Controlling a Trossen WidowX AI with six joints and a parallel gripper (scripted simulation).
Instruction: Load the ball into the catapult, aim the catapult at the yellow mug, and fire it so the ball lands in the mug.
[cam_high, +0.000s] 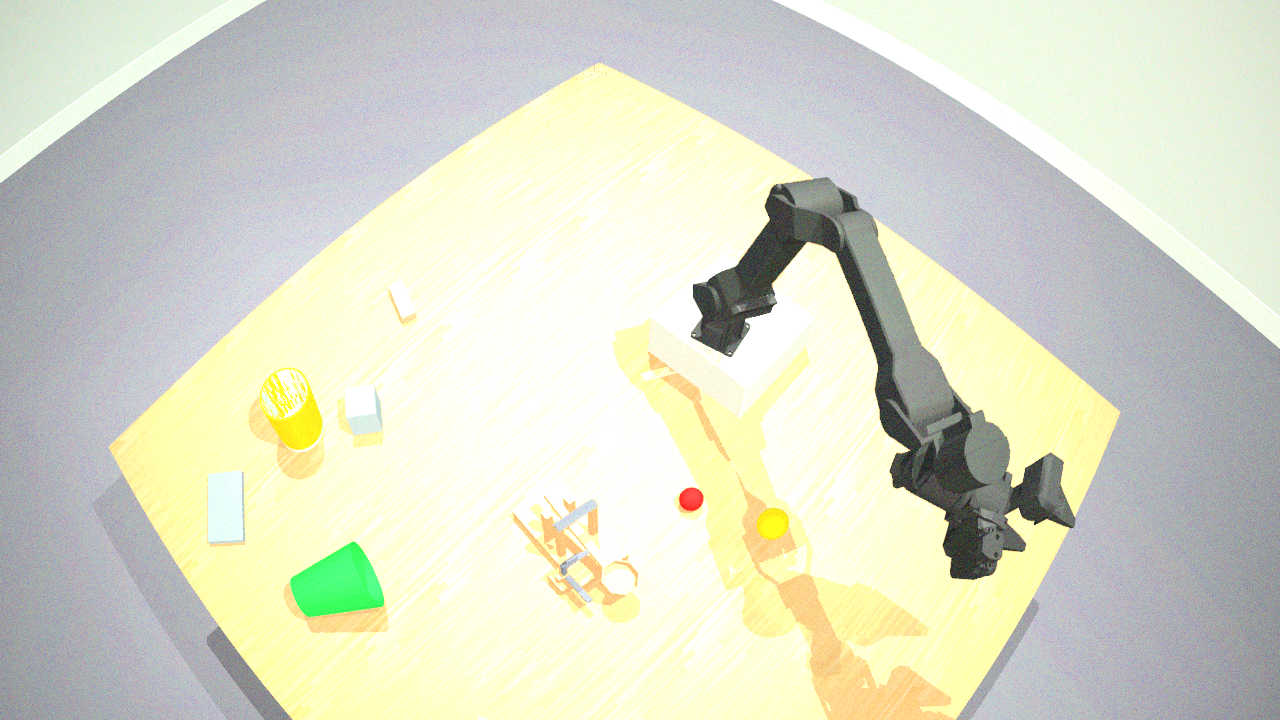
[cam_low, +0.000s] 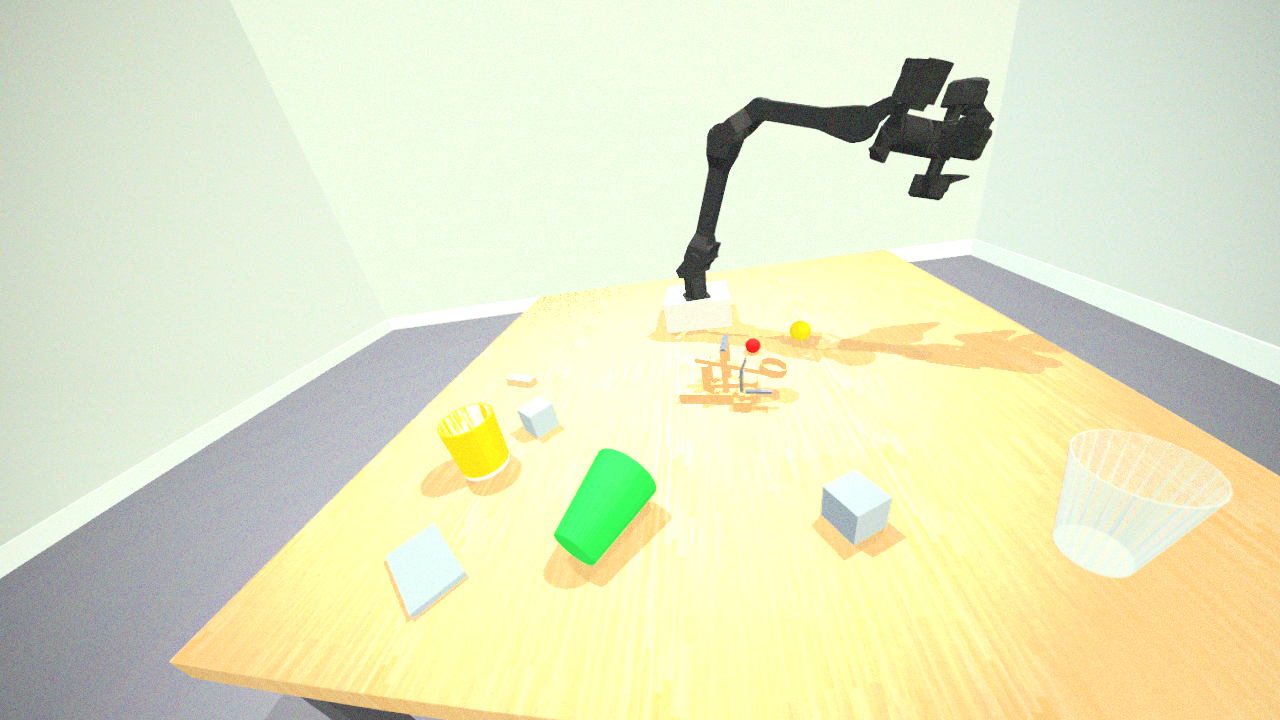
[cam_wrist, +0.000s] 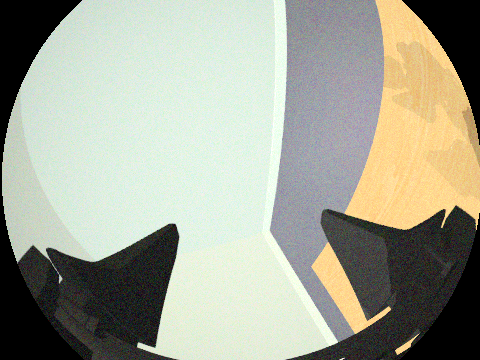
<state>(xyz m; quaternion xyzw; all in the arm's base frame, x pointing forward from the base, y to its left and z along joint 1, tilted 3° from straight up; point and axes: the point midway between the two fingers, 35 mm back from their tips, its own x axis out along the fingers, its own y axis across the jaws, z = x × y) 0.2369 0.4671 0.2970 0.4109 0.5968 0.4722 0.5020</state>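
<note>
We see the tool (cam_wrist: 250, 234) high above the surface (cam_low: 895, 626), its fingers spread wide apart with nothing between them; the wrist view shows only wall, floor and a strip of the wood past them. In the top view the tool (cam_high: 1011, 537) hangs over the surface's edge, its tips hard to make out against the dark wrist.

The catapult (cam_high: 572, 550) is small and thin in both wide views; we cannot tell its parts apart beyond wooden slats, grey metal pieces and a round cup at one end. That cup looks pale and we see no ball in it.

Count: two balls, one red ball (cam_high: 690, 498) and one yellow ball (cam_high: 771, 522), both on the surface near each other, between the catapult and the arm's base block (cam_high: 729, 362). One yellow mug (cam_high: 290, 409), upright, well apart from the catapult. One green cup (cam_high: 338, 582) lying on its side. One clear cup (cam_low: 1132, 501), upright, seen only in the exterior view. Two grey cubes: one cube (cam_low: 537, 416) just beside the yellow mug, a second cube (cam_low: 856, 506) outside the top view. One flat grey slab (cam_high: 224, 506). One small tan block (cam_high: 401, 300).
</note>
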